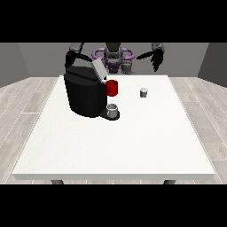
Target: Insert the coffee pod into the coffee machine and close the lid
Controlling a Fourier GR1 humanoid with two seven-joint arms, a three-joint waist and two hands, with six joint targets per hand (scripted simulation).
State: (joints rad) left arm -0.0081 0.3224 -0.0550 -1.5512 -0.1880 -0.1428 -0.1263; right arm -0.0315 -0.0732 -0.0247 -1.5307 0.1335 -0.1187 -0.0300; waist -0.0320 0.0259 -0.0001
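Observation:
A black coffee machine [84, 94] stands on the left half of the white table [115, 142], its grey lid [98, 68] tilted up and open. A small grey coffee pod [143, 92] sits upright on the table to the machine's right, apart from it. The hand at the view's right [157, 59] hangs above the table's far edge, well behind the pod, holding nothing, fingers pointing down. The hand at the view's left [69, 59] is raised behind the machine's top, partly hidden by it.
The machine's red pod holder sticks out from its right side. A grey cup [113, 109] rests on the machine's drip tray in front. Wooden floor surrounds the table.

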